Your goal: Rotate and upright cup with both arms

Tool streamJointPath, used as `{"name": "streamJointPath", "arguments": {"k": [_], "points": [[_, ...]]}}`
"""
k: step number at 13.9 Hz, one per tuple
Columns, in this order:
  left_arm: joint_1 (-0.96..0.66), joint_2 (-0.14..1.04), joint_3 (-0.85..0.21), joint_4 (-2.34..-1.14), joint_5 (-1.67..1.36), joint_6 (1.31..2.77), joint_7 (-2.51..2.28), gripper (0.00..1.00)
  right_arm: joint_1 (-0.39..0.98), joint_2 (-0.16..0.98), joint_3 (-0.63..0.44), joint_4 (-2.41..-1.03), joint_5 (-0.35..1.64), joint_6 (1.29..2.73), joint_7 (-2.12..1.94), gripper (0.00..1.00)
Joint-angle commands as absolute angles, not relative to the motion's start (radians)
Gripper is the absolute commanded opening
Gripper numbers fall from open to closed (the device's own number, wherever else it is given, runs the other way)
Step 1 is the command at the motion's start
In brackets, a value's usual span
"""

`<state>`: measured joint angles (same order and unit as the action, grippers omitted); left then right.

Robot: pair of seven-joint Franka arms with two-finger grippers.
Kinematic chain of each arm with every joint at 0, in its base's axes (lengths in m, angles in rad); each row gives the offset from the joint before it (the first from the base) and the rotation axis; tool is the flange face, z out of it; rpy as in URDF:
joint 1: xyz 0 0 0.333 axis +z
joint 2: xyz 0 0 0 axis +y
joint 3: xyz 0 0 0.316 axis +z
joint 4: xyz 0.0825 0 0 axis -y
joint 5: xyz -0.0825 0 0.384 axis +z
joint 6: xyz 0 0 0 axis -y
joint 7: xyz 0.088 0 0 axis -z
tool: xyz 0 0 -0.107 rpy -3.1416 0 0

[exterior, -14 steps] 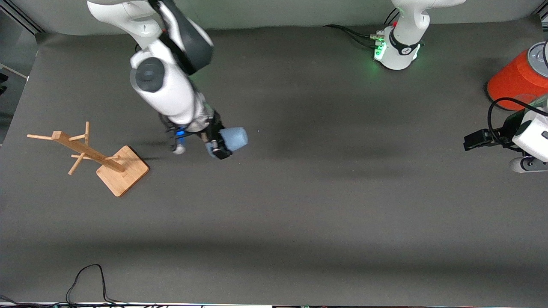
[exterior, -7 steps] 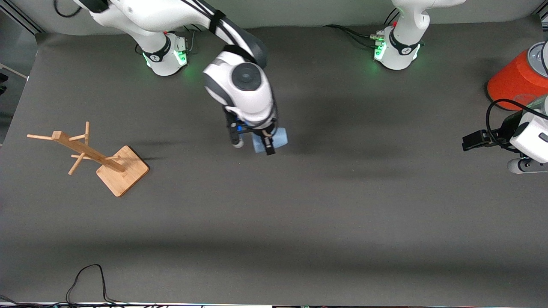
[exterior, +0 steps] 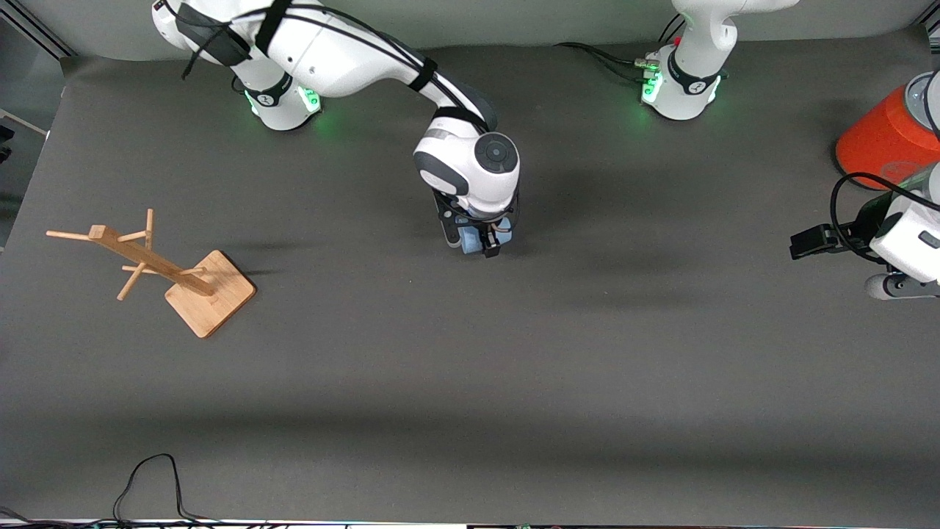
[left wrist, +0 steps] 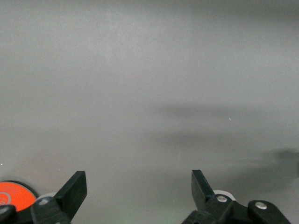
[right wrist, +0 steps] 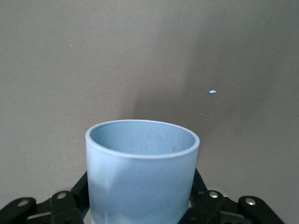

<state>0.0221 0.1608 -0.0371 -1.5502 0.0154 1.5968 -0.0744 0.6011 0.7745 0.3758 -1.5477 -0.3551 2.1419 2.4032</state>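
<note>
Clamping the cup (right wrist: 141, 175) tight in the right gripper (exterior: 481, 242), over mid-table. Waiting at the table's end beside the orange can (exterior: 885, 132), left gripper (left wrist: 138, 189) gaping wide, holding nothing.

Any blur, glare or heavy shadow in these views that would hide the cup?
Front view: even light, soft shadow bands on the table, cup mostly hidden under the right claw. Right wrist view: cup sharp, no glare. Left wrist view: hazy table, left claw open, no cup.
</note>
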Motion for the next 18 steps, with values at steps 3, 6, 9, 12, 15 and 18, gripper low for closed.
{"name": "streamJointPath", "arguments": {"k": [3,6,9,12,15,18], "points": [[0.009,0.153,-0.031,-1.569,0.009,1.563,-0.064,1.00,0.623,0.804,0.373,-1.502,-0.387,2.161,2.453,1.00],[0.012,0.152,-0.031,-1.568,0.014,1.548,-0.060,1.00,0.620,0.793,0.371,-1.483,-0.387,2.160,2.451,1.00],[0.011,0.147,-0.031,-1.560,0.021,1.531,-0.055,1.00,0.611,0.744,0.373,-1.465,-0.387,2.145,2.424,1.00],[0.009,0.141,-0.032,-1.560,0.020,1.531,-0.055,1.00,0.575,0.658,0.376,-1.463,-0.374,2.079,2.249,1.00],[-0.053,0.138,-0.034,-1.560,0.018,1.540,-0.101,1.00,0.485,0.560,0.377,-1.468,-0.303,2.031,2.047,1.00],[-0.167,0.150,-0.037,-1.560,0.011,1.554,-0.274,1.00,0.381,0.454,0.342,-1.473,-0.143,1.962,1.728,1.00]]}}
